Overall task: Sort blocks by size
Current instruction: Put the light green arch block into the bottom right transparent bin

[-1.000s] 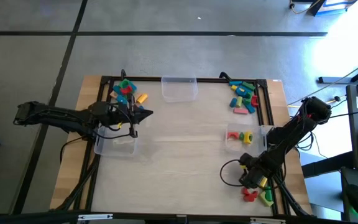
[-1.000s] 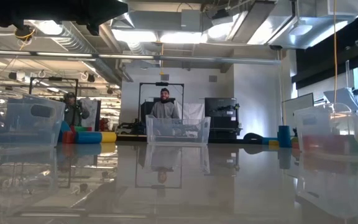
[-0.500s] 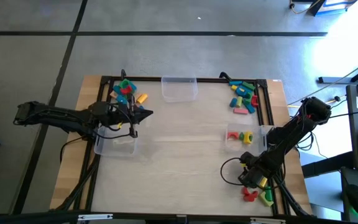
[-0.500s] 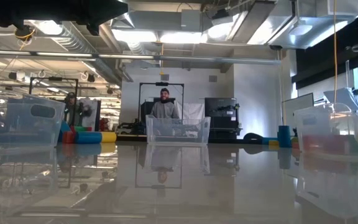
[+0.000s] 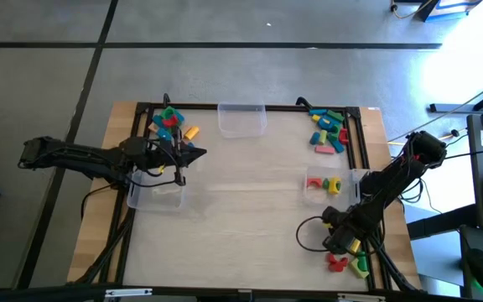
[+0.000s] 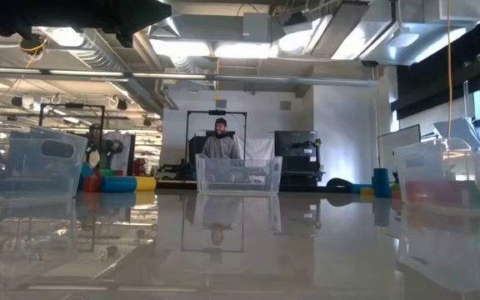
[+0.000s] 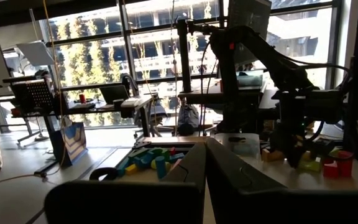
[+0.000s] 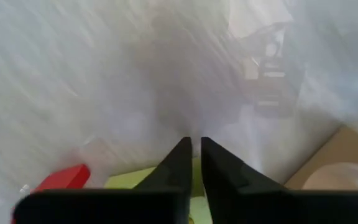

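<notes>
At the table's near right corner, under the right arm: small cluster of blocks (image 5: 347, 262), red, yellow and lime pieces, with right gripper (image 5: 339, 243) lowered directly onto it. Fingers (image 8: 180, 162) nearly together, a thin slit between the tips; lime-yellow block (image 8: 143, 181) lying just behind those tips and a red block (image 8: 59, 179) beside it; cannot tell whether anything is pinched between them. Just beyond, toward the table's middle right: small clear bin (image 5: 323, 186) holding a red piece and a yellow-green piece. At the far right corner: loose pile of blocks (image 5: 327, 130) in green, blue, yellow, orange and pink, resting on the tabletop. At the far left corner: second pile (image 5: 171, 123) in green, blue, red, with an orange-yellow cylinder at its edge. Left gripper (image 5: 193, 153) just beside that pile, clenched with fingers (image 7: 185, 171) pressed together, nothing between them, poised above a clear bin (image 5: 155, 195) at the table's left edge. At the far edge, centred: third clear bin (image 5: 241, 119), contents not discernible. Wooden table (image 5: 241, 226) framed by dark rails. Beyond the table, seen from table height: a person (image 6: 219, 142) standing behind the centre bin, another figure (image 6: 97, 143) farther left.
</notes>
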